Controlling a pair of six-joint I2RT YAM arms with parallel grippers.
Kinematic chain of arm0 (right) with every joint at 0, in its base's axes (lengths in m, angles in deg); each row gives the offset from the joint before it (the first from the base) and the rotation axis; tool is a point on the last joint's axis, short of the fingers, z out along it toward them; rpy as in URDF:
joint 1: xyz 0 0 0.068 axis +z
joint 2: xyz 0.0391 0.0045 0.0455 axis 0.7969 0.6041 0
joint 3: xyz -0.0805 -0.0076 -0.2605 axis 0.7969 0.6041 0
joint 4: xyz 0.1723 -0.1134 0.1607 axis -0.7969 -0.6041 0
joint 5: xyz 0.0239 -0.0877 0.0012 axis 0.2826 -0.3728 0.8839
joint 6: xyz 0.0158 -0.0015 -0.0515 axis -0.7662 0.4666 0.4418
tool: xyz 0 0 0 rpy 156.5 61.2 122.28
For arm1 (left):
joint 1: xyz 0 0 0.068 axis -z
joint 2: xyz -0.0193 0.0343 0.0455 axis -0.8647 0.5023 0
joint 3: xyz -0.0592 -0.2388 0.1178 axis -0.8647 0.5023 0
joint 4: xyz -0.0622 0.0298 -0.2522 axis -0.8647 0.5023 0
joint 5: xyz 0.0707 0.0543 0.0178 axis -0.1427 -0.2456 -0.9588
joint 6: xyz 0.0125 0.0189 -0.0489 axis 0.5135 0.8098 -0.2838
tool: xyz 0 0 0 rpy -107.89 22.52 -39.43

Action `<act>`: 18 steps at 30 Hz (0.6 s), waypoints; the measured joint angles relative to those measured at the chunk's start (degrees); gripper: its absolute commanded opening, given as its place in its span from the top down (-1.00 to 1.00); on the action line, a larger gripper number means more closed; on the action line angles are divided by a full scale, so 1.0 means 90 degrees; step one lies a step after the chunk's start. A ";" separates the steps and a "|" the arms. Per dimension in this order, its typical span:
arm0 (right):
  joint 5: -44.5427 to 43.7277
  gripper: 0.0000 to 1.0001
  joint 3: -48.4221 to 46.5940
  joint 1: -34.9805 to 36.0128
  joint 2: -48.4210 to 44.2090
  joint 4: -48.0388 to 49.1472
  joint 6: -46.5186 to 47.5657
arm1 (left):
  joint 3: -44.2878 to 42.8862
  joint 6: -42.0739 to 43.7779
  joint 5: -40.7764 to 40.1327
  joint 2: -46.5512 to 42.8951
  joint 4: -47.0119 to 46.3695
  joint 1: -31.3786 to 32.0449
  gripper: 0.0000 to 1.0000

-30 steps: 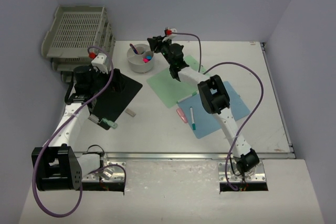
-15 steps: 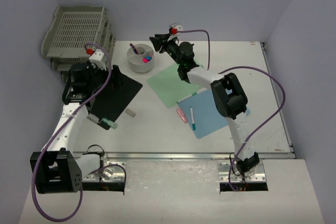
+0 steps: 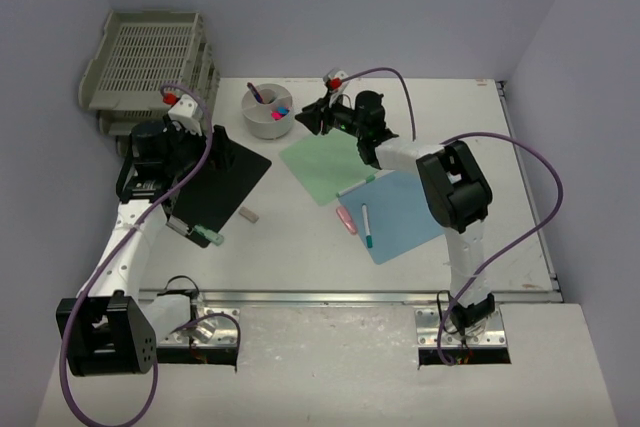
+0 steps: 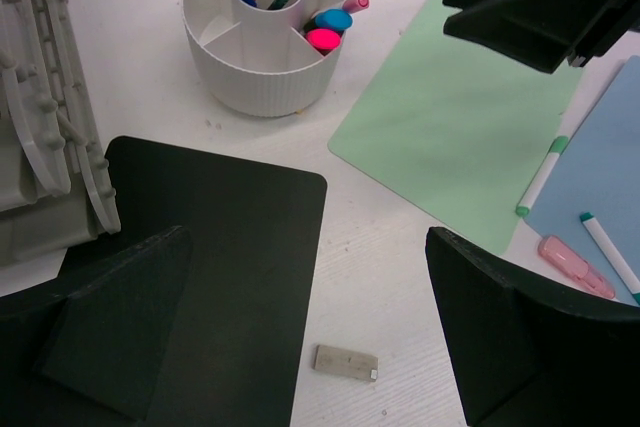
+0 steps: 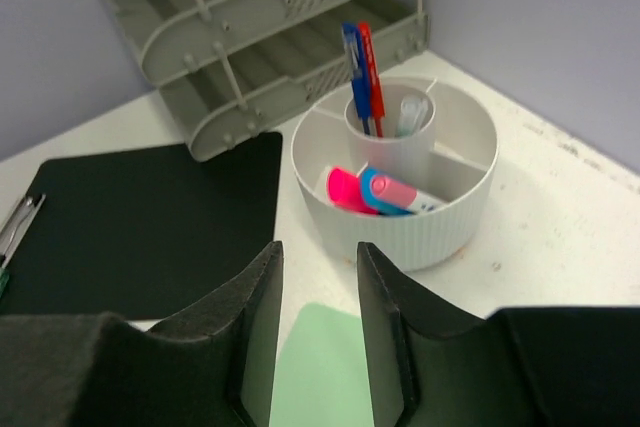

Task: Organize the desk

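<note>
The white desk (image 3: 300,257) holds a black clipboard (image 3: 215,182), a green sheet (image 3: 325,162), a blue sheet (image 3: 410,212), a white pen (image 3: 366,225), a pink eraser-like piece (image 3: 345,219) and a small beige block (image 3: 248,215). My left gripper (image 4: 305,277) hangs wide open above the clipboard's right edge (image 4: 230,247) and the beige block (image 4: 346,362), holding nothing. My right gripper (image 5: 318,317) is open by a narrow gap with nothing in it. It hovers over the green sheet's far corner (image 5: 320,367), just short of the round white organizer (image 5: 430,232).
Stacked grey trays (image 3: 150,62) stand at the far left corner. The organizer (image 3: 268,112) holds pens and pink and blue highlighters (image 5: 370,190). A green marker (image 3: 205,235) lies by the clipboard's near corner. A metal rail (image 3: 350,297) runs along the near edge.
The right gripper has dropped back from beside the organizer to the green sheet's far corner, and its arm has swung right. The left gripper has shifted slightly left and stayed open.
</note>
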 measured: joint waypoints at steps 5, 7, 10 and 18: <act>-0.0009 0.21 0.0054 0.0002 0.0005 -0.0100 0.0319 | 0.0000 -0.0002 0.0001 0.0117 -0.0037 0.0001 -1.00; -0.0080 0.17 -0.0004 0.0006 0.0056 0.0002 0.0444 | 0.0000 0.0000 -0.0001 0.0159 -0.0040 -0.0001 -1.00; -0.0220 0.15 -0.0219 0.0005 0.0297 0.0373 0.0609 | 0.0000 0.0013 -0.0004 0.0174 -0.0051 -0.0001 -1.00; -0.0250 0.11 -0.0658 0.0012 0.1098 0.1222 0.0971 | 0.0002 0.0075 -0.0007 0.0218 -0.0137 -0.0002 -1.00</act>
